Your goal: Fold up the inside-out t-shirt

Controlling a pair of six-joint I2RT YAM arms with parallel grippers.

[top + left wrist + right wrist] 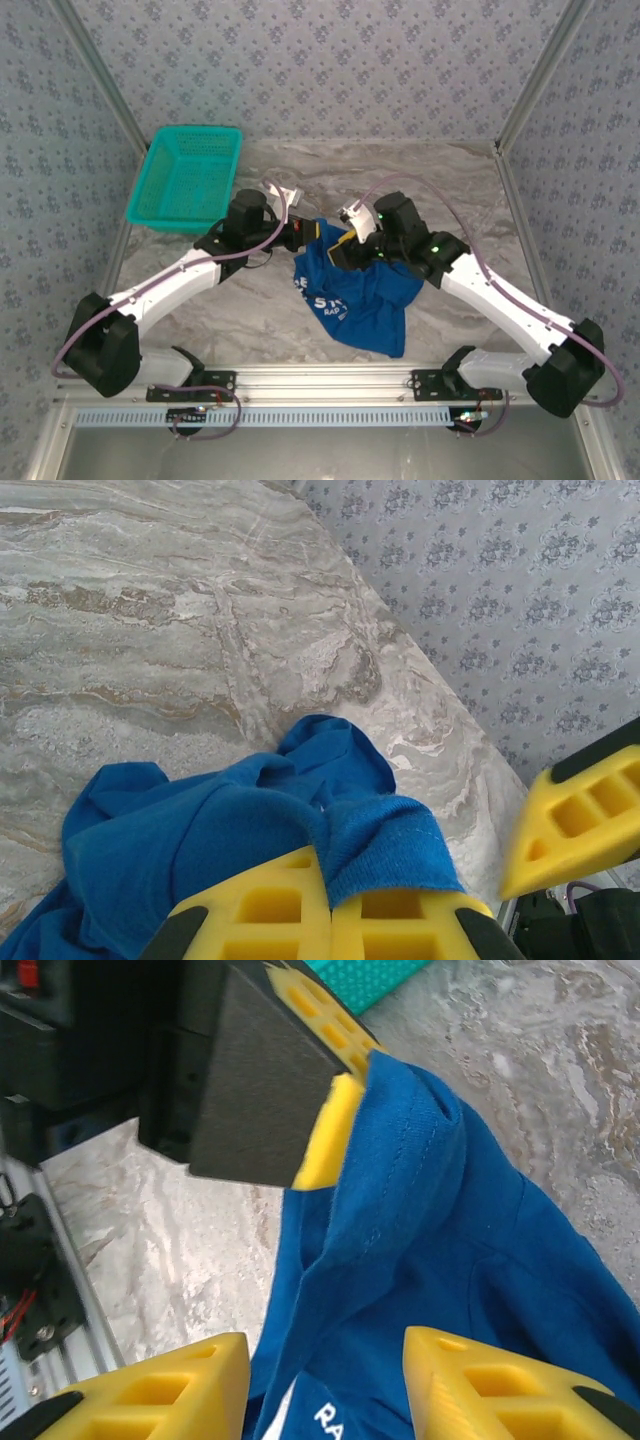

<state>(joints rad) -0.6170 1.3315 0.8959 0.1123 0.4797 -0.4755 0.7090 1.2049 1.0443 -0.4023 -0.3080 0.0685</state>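
Note:
The inside-out t-shirt [352, 297], royal blue with pale lettering, lies crumpled on the marble table between the two arms. Its upper edge is lifted and pinched by my left gripper [306, 236]. In the left wrist view the yellow fingers of the left gripper [332, 885] are shut on a fold of the t-shirt [220, 830]. My right gripper [322, 1355] stands open just over the t-shirt [450, 1250], with cloth between and below its fingers but not pinched. The left gripper's fingers [325, 1140] hold the seam right in front of it.
A teal mesh basket [185, 178] sits at the back left of the table. Patterned walls close in the back and both sides. A metal rail [320, 380] runs along the near edge. Bare marble [150, 630] lies beyond the shirt.

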